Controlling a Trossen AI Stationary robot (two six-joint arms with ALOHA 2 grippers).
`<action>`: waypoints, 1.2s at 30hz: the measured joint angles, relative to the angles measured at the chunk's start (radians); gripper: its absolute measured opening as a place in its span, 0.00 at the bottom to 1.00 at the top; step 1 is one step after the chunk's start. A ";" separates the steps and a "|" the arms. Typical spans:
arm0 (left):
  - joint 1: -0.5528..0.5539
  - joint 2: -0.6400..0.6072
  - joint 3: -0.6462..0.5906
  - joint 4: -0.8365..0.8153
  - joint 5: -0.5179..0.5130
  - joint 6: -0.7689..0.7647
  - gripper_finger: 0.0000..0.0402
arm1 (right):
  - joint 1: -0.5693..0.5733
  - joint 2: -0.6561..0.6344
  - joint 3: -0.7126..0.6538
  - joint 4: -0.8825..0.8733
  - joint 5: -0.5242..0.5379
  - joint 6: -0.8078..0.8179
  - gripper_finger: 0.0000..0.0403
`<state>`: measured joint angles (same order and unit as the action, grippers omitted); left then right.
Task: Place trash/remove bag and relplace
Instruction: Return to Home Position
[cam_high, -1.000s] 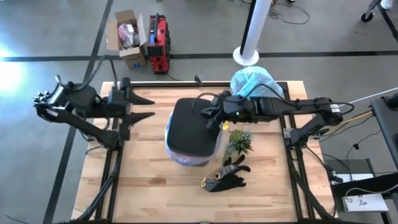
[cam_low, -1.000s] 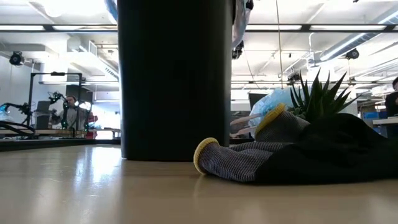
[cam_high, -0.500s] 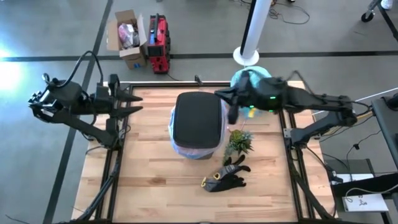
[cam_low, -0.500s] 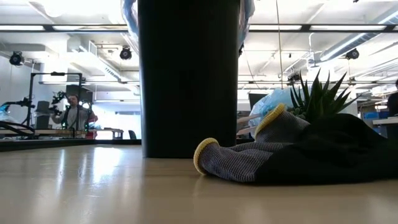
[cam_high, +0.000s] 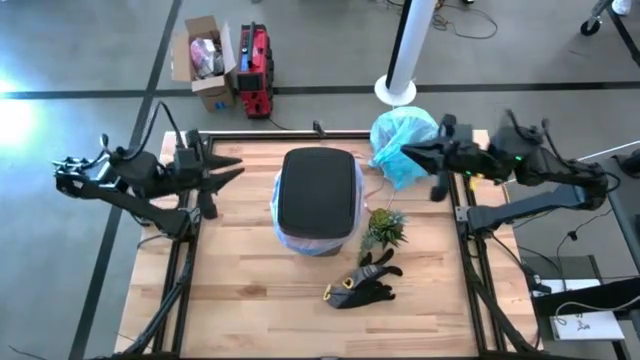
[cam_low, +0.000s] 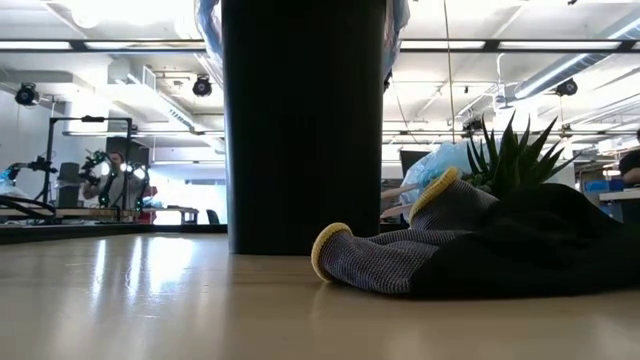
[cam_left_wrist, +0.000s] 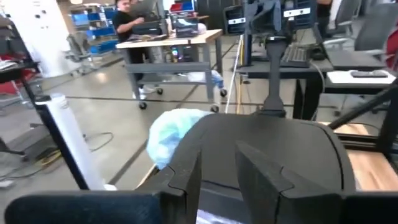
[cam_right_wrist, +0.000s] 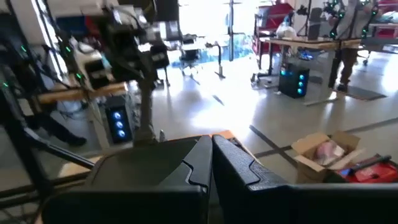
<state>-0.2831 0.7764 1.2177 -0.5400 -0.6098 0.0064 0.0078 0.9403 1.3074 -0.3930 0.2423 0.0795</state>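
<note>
Two changes stood out against a second ago. My right gripper (cam_high: 405, 153), which had been over the lid of the black plastic trash bin (cam_high: 315, 190), had drawn back to the right of centre in the high view. The bin had also gone from a skewed stance to sitting square mid-frame, where it had held for the last half second. I took that to mean the lid work was done and only the retreat to rest remained.

The bulging translucent teal-blue plastic bag (cam_high: 395, 130) lay at the upper right of the wooden table (cam_high: 240, 280), near the white pole (cam_high: 410, 40) and just right of the bin. A pale translucent liner fringe (cam_high: 305, 248) showed below the lid's lower edge, so I judged a replacement was fitted. I saw no loose trash in any view and supposed it was inside the teal bag, though I couldn't confirm that.

The right arm reached in nearly level from the right edge, its tip over the teal bag. In its wrist view the fingers were pressed together with nothing between them. My left gripper (cam_high: 232, 167) hung left of the bin, fingers parted and empty, with the arm folded at the left edge. A spiky green plant (cam_high: 385, 225) and a black-and-yellow glove (cam_high: 362, 285) lay lower right of the bin.
</note>
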 joint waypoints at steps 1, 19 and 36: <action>0.000 -0.014 -0.029 0.018 0.002 -0.003 0.20 | 0.000 -0.038 -0.040 0.017 -0.006 0.009 0.00; 0.000 -0.127 -0.401 0.138 -0.664 -0.237 0.11 | 0.000 -0.568 -0.465 -0.068 0.175 0.296 0.00; 0.002 -0.100 -0.649 0.889 0.092 -0.128 0.12 | 0.001 -0.587 -0.474 0.006 -0.040 -0.085 0.00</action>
<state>-0.2815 0.6760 0.5692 0.3492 -0.5175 -0.1216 0.0086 0.3531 0.8330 -0.3873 0.2021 -0.0056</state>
